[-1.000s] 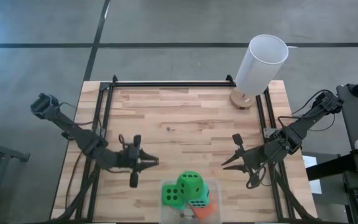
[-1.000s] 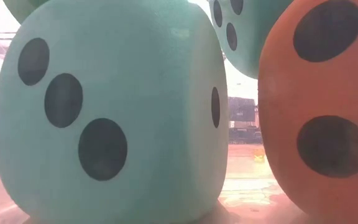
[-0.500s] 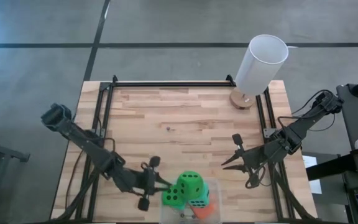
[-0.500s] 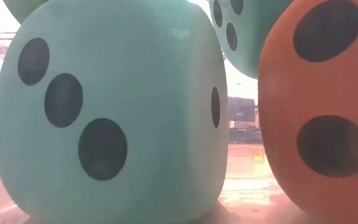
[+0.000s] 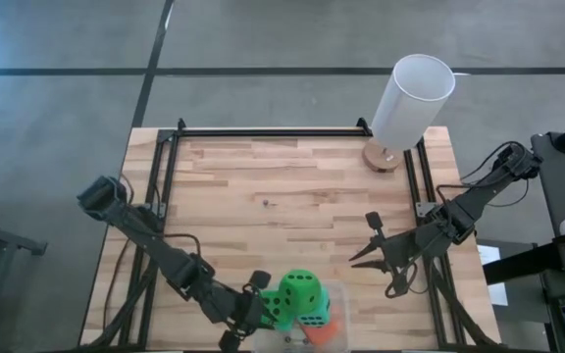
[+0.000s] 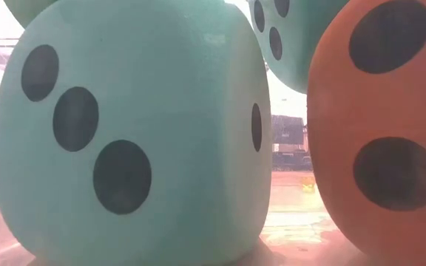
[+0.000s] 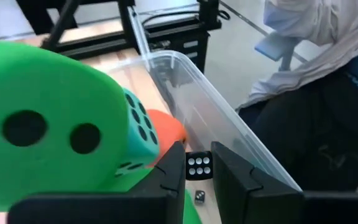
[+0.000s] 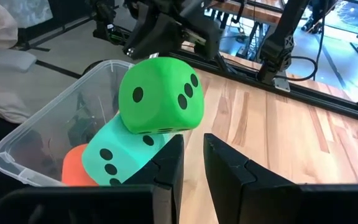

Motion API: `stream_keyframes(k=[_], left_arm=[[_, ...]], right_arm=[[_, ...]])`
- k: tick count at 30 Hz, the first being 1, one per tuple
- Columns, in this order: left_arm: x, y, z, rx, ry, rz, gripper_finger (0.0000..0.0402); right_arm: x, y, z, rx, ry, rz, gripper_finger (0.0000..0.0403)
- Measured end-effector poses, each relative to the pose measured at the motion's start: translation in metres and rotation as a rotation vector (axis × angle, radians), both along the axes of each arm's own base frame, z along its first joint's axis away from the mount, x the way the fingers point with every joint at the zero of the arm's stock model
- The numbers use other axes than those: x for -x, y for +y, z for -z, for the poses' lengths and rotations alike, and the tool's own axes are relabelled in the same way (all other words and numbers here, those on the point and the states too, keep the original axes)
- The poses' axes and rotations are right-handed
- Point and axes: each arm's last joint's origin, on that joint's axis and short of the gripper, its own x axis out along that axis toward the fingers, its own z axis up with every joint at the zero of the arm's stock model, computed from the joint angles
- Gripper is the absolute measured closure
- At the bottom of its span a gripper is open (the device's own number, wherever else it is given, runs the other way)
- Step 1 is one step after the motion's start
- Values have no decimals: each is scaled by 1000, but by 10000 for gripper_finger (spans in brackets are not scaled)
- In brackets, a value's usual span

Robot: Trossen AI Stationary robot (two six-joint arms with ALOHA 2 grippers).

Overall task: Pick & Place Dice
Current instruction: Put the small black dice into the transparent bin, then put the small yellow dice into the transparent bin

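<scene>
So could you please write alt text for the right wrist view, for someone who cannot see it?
A bright green die sits atop a teal die and an orange-red die in a clear plastic bin at the edge of a wooden table. The right gripper frames the foreground, jaws nearly closed and empty.

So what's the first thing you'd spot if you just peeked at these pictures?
The heap of big soft dice in the clear plastic bin at the table's near edge: a bright green foam die sits on top of a teal foam die, with an orange-red foam die tucked below. The left pincer pokes in right beside that pile. A tall white cylinder stands at the far right corner.
</scene>
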Motion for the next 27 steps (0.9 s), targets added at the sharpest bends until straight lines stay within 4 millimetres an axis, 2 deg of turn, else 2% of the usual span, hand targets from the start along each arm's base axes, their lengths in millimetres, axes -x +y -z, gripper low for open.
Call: stream_keyframes(k=[4,14,20,23,27], left_arm=[[-1,-2,5,15,26,1,337],[-2,-3,7,63,56,-13,282],[-2,-1,8,35,55,6,263],[-1,2,6,-21,42,29,259],[4,14,-7,-12,50,5,262]], right_arm=[[0,0,0,-1,-6,-1,347],[0,0,-1,-2,-7,-2,349],[0,0,-1,-2,-7,-3,349],[0,0,-1,-1,-7,-3,345],[0,0,0,0,-5,-2,342]])
